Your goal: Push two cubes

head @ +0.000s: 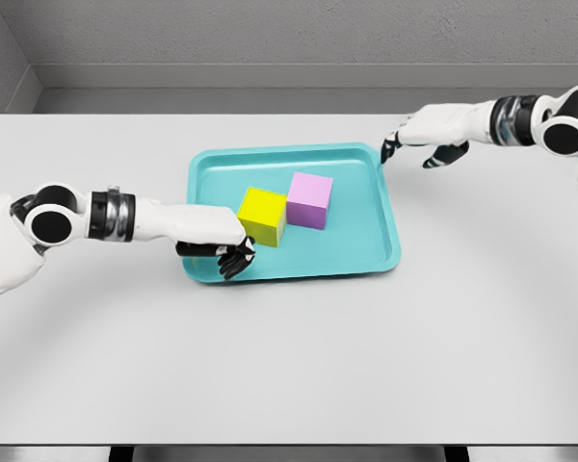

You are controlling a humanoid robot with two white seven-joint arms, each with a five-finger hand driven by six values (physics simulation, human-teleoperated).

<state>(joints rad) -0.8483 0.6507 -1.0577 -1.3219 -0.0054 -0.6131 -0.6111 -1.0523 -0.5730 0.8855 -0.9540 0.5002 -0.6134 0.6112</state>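
My left hand [222, 248], fingers curled and gripping nothing, sits against the yellow cube [262, 216], which touches the pink cube [309, 199] in the teal tray [380, 258], so one shove should move both. My right hand [422, 138], loosely curled and empty, waits at the tray's far corner.

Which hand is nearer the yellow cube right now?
Left. The left hand sits inside the teal tray right against the yellow cube's near-left side. The right hand hovers by the tray's far right corner, beyond the pink cube.
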